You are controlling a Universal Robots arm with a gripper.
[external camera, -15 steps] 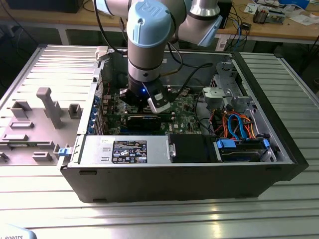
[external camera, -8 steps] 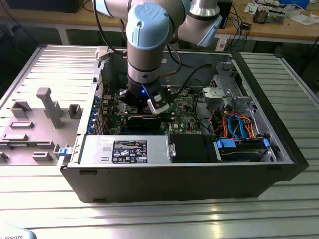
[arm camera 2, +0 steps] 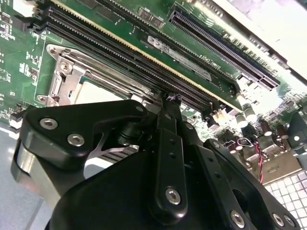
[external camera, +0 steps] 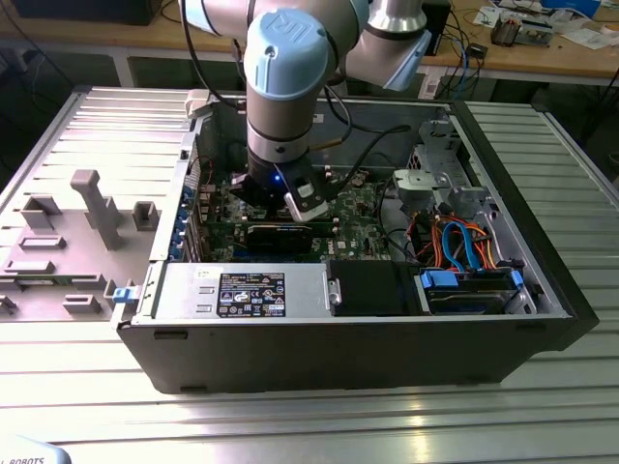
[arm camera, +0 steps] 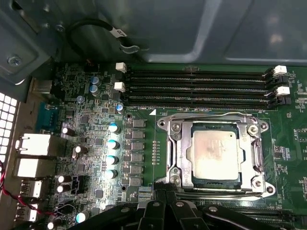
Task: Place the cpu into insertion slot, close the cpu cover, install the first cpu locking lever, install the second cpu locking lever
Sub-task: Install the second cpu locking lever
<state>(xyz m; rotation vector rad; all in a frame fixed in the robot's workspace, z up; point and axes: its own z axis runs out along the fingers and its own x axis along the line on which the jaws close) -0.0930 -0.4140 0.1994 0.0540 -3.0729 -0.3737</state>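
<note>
The cpu (arm camera: 213, 153) lies flat in the insertion slot (arm camera: 171, 168) on the green board, silvery top up. The cpu cover (arm camera: 181, 152) is down over it, framing the chip. One thin wire lever (arm camera: 211, 115) runs along the side nearest the memory slots, another (arm camera: 216, 194) along the opposite side. My gripper (arm camera: 164, 188) has its dark fingertips together at the socket's corner by that second lever, nothing visible between them. In the second wrist view the gripper (arm camera 2: 170, 98) tapers to a point beside the cpu (arm camera 2: 93, 93). In the exterior view the gripper (external camera: 280, 208) reaches down into the computer case.
Long black memory slots (arm camera: 201, 88) run beside the socket, with capacitors (arm camera: 112, 143) and rear ports (arm camera: 36, 146) on the other side. The case's walls (external camera: 503, 184), drive cage (external camera: 440, 164) and cables (external camera: 464, 242) ring the board. A grey fixture plate (external camera: 87, 222) lies at the exterior view's left.
</note>
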